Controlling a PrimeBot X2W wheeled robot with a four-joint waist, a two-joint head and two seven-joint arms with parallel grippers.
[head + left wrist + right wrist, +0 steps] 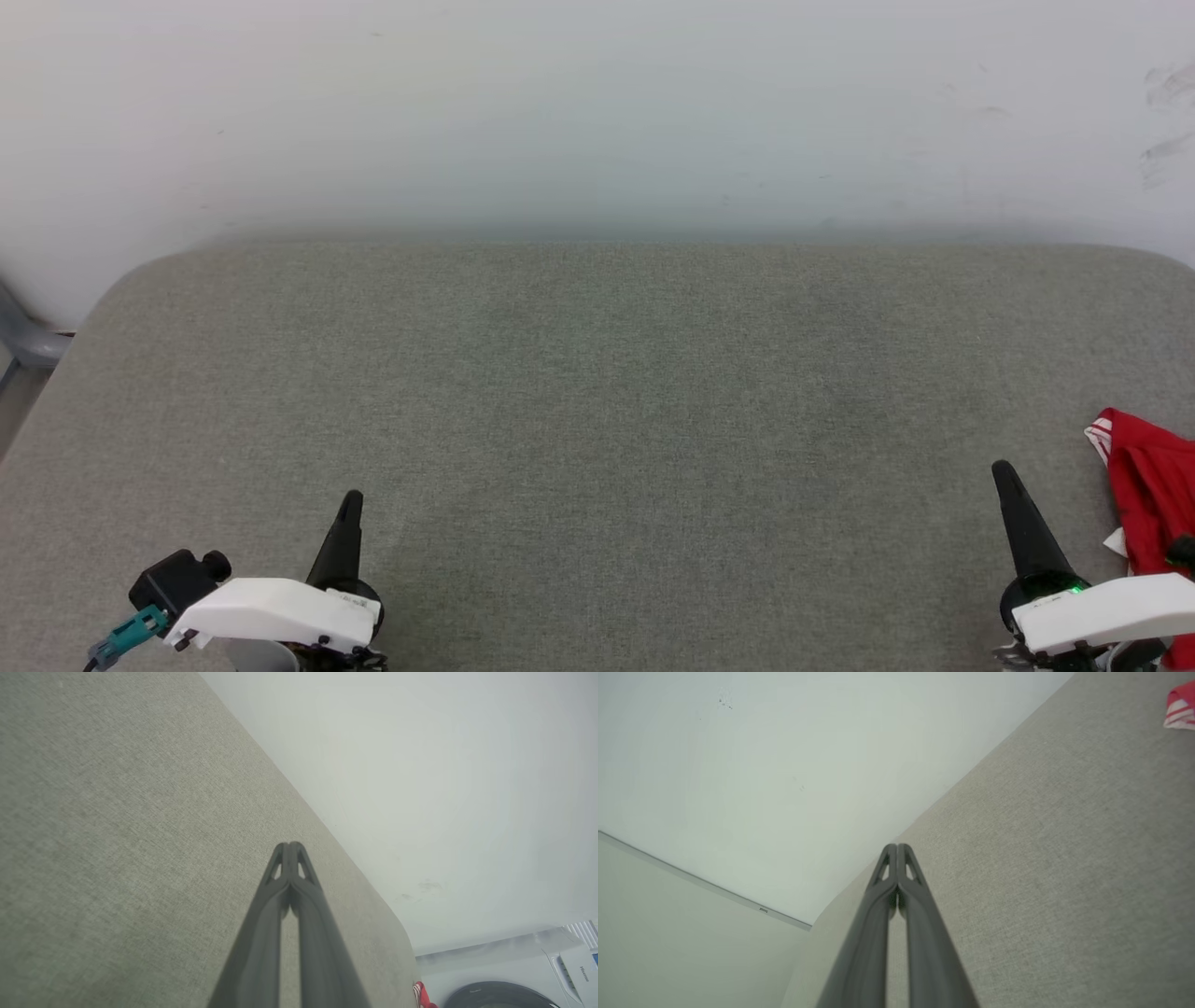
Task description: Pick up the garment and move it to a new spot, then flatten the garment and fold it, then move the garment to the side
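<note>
Clenched tip to tip, the dark fingers of my left gripper (350, 506) are gripping nothing, pointing over bare cloth at the near left. My right gripper (1005, 474) is closing its fingers the same way at the near right, also grasping nothing. Just beside it, on its outer side, the garment (1153, 495) is lying crumpled at the table's right edge. It is bright red, with a bit of white sleeve edged in red stripes showing at its far end, and the rest is running out of view. My fingers are standing apart from it. Both grippers are pointing across the table (597, 373), a grey woven-cloth top with rounded corners, toward the pale wall (597, 112). Beyond the table's edge near the garment, a white washing machine (514, 966) is standing.
</note>
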